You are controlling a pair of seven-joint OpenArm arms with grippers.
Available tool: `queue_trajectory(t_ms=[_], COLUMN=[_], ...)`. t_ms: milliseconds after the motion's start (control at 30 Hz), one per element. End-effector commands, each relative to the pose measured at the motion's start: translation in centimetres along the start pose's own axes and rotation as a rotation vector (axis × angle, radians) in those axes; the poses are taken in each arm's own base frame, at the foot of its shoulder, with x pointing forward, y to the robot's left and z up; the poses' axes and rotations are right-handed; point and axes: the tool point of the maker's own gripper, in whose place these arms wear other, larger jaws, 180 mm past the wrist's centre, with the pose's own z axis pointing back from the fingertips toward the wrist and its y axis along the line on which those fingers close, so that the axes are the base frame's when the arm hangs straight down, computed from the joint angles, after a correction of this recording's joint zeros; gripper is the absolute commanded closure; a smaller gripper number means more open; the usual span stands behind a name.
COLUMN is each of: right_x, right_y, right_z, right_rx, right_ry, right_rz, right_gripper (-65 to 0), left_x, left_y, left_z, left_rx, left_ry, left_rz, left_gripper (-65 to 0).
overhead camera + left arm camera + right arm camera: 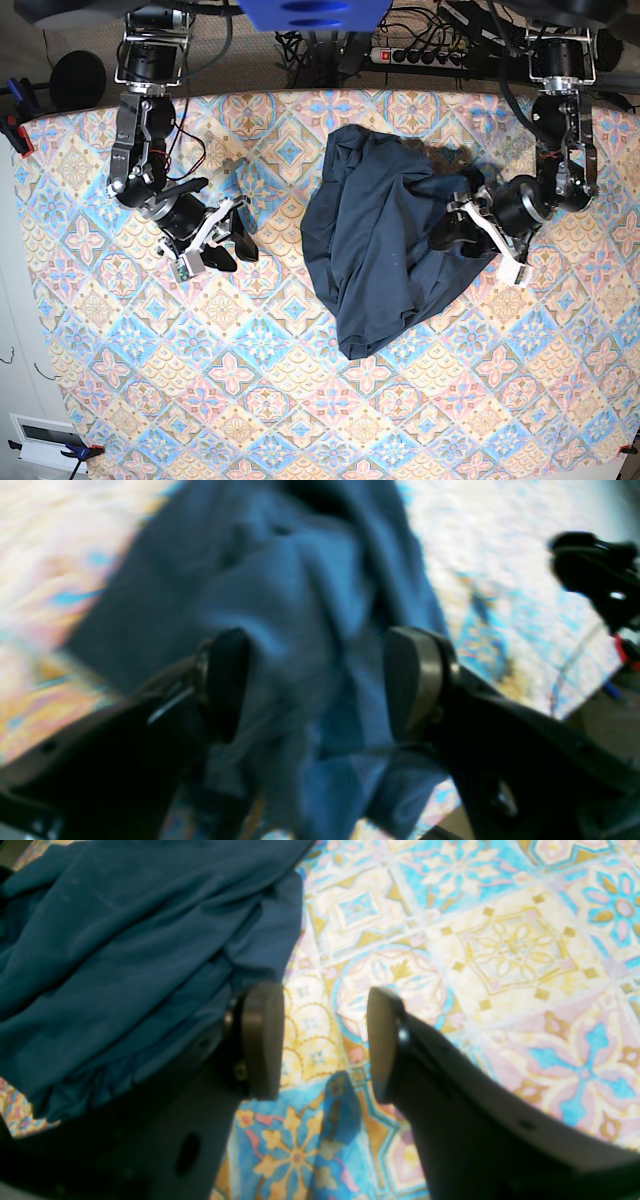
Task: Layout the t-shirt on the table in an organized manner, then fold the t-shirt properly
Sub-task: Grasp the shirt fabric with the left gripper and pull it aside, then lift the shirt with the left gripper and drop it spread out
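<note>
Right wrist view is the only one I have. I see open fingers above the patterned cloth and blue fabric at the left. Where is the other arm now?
Observer: The left gripper is over the opposite edge of the t-shirt, on the side away from your arm.
Operator: Does it hold the fabric?
Observer: No. Its jaws stand open, and the fabric lies beneath them, not pinched.
Operator: Is the shirt already laid flat?
Observer: Not yet. In the base view it is a wrinkled, bunched heap near the middle of the table.
</note>
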Motion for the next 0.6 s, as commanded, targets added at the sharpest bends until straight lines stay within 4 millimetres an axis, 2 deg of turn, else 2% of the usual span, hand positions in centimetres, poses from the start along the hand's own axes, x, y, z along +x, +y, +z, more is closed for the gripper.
queue_trajectory(t_ms=[0, 100, 200, 300, 333, 367, 467, 567], right_x=[2.1, 2.1, 2.1, 2.1, 2.1, 2.1, 2.1, 2.1], right_y=[0.0, 0.0, 0.0, 0.0, 0.0, 0.0, 0.0, 0.0], right_z=[0.2, 0.2, 0.2, 0.2, 0.2, 0.2, 0.2, 0.2], right_rx=[0.006, 0.006, 0.006, 0.006, 0.006, 0.006, 0.006, 0.006], right_ry=[-0.066, -0.066, -0.066, -0.066, -0.066, -0.066, -0.066, -0.066], right_rz=[0.019, 0.019, 0.019, 0.019, 0.019, 0.019, 0.019, 0.019], right_gripper=[-26.3, -26.3, -26.3, -26.3, -26.3, -26.3, -26.3, -26.3], left_x=[1.3, 1.4, 1.9, 1.4, 1.3, 1.0, 1.6, 2.9], left_y=[0.0, 0.0, 1.0, 0.7, 0.4, 0.1, 0.3, 1.1], left_z=[0.6, 0.6, 0.6, -0.6, -1.1, -1.6, -2.1, -1.7], left_rx=[0.000, 0.002, 0.056, 0.087, 0.093, 0.099, 0.138, 0.183], left_ry=[-0.034, -0.034, -0.030, 0.015, 0.033, 0.052, 0.052, 0.013], left_rz=[-0.027, -0.029, -0.072, -0.148, -0.184, -0.219, -0.281, -0.297], left_gripper=[-41.5, -41.5, -41.5, -40.1, -36.3, -28.8, 0.0, 0.0])
